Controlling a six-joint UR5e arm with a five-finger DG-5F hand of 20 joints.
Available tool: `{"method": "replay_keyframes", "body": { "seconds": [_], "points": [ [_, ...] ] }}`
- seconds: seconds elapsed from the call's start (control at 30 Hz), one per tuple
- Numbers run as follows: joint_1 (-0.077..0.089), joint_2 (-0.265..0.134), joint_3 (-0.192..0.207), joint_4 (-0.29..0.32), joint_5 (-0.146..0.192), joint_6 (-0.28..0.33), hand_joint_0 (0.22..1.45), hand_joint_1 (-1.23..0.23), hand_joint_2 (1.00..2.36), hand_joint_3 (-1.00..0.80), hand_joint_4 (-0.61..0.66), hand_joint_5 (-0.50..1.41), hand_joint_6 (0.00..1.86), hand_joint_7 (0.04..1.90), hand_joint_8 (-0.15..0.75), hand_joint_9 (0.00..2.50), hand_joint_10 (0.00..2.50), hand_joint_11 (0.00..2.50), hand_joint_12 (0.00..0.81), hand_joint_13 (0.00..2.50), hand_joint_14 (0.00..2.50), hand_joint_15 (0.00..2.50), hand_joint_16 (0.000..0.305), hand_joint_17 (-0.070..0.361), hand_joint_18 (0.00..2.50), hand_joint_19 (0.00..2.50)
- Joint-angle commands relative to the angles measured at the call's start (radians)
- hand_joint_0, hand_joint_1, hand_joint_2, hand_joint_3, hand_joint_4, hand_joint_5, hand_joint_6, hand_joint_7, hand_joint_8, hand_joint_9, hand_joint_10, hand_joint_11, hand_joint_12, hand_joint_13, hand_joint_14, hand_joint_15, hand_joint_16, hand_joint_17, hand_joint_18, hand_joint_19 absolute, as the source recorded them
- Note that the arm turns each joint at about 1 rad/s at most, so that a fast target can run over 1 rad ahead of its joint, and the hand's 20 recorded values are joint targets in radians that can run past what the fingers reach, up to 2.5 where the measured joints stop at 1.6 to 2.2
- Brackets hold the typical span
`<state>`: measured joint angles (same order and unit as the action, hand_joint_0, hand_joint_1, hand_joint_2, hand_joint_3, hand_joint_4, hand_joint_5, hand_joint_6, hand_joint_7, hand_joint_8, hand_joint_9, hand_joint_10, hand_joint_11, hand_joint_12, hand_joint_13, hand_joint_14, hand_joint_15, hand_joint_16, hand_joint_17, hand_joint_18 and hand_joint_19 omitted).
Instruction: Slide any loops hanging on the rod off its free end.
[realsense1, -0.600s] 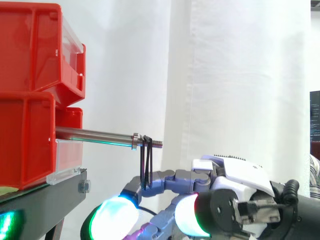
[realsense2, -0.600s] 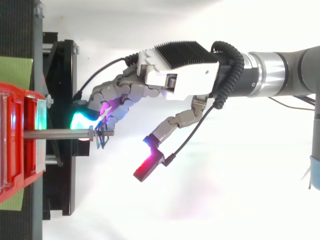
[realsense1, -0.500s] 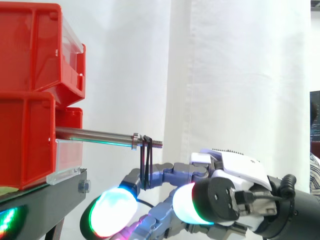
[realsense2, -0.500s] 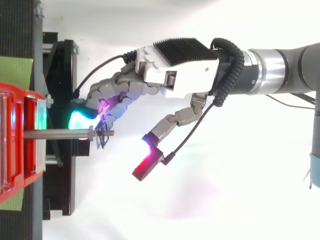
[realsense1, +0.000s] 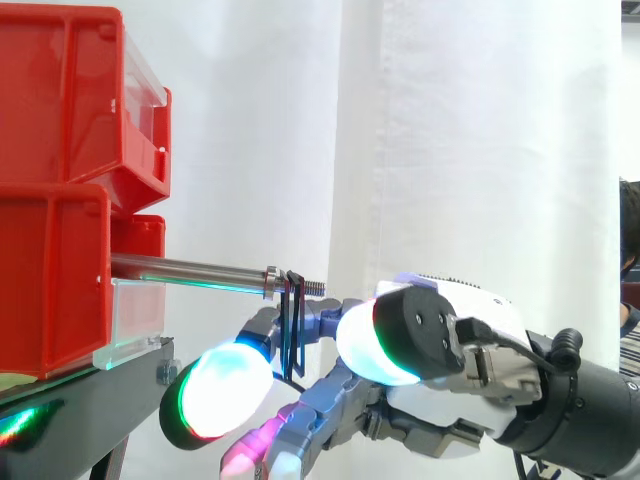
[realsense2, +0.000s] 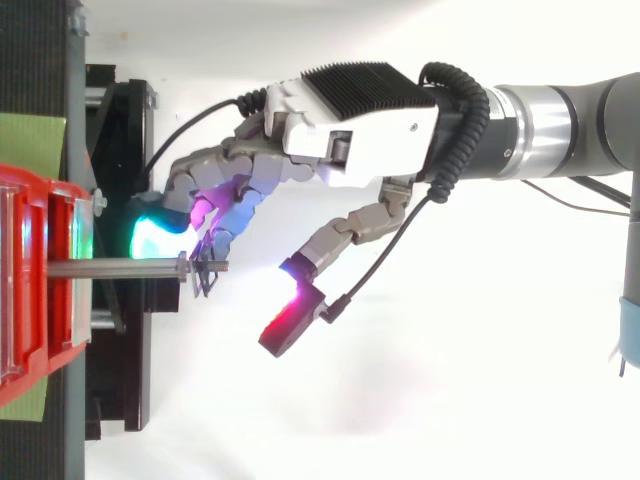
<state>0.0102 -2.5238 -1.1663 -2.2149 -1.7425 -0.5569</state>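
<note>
White curtain (realsense1: 480, 150): hangs across the far side, behind everything.
Stacked red plastic bins (realsense1: 60, 270): stand at the left on the black metal stand (realsense1: 90, 405) and hold the rod's fixed end.
Multi-fingered robot hand (realsense1: 440, 335): reaches in from the right, below the rod. Sits higher and more rolled over than half a second ago, pale casing now level with the loop's lower half. Spread and pinching nothing, with fingers stretched left toward the loop and thumb held well apart on the near side.
Glowing fingertips (realsense1: 215, 390): hover low under the rod, just left of the loop's bottom. One grey finger lies right behind the loop and seems to touch it, though contact is hard to confirm.
Long silver metal rod (realsense1: 190, 270): juts level to the right from the lower bin, ending in a small collar (realsense1: 270, 282) and a short threaded tip (realsense1: 314, 287) in open air.
Thin black loop (realsense1: 291, 325): hangs between collar and threaded tip, very near the free end. Sits at the same spot along the rod as before, so no sliding yet.
Task reading: approach closing in, removal not begun. Probably calls for a rightward sweep of the finger behind the loop. Threads may snag it on the way off.
</note>
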Motion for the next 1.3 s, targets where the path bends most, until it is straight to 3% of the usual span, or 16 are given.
{"method": "replay_keyframes", "body": {
  "seconds": [0.0,0.23,0.47,0.93,1.07,1.27],
  "points": [
    [0.001,0.000,0.008,-0.002,0.000,0.000,0.58,-0.51,1.00,-0.50,0.33,-0.11,0.50,0.94,0.287,1.10,0.01,0.27,0.311,0.88,0.01,0.21,0.040,0.091,0.83,0.49],
    [-0.001,0.000,0.008,-0.003,-0.009,0.000,0.60,-0.58,1.00,-0.47,0.33,-0.10,0.50,0.96,0.289,1.11,0.01,0.28,0.313,0.89,0.01,0.22,0.040,0.091,0.84,0.49],
    [-0.001,0.000,0.008,-0.003,-0.011,0.000,0.61,-0.61,1.01,-0.44,0.24,-0.08,0.50,1.18,0.288,1.11,0.01,0.29,0.311,0.89,0.01,0.22,0.040,0.090,0.83,0.50],
    [-0.001,0.000,0.011,0.001,-0.011,0.000,0.61,-0.62,1.01,-0.43,0.19,-0.06,0.50,1.40,0.295,1.11,0.01,0.31,0.314,0.89,0.01,0.22,0.040,0.090,0.84,0.50],
    [-0.001,0.000,0.016,-0.003,-0.011,0.000,0.61,-0.62,1.01,-0.38,0.17,-0.10,0.70,1.22,0.299,1.13,0.01,0.34,0.317,0.91,0.01,0.23,0.040,0.091,0.85,0.51],
    [-0.001,0.000,0.014,-0.005,-0.011,0.000,0.59,-0.60,1.02,-0.25,0.19,-0.14,0.85,1.20,0.315,1.14,0.01,0.38,0.328,0.92,0.01,0.25,0.042,0.094,0.87,0.52]
  ]
}}
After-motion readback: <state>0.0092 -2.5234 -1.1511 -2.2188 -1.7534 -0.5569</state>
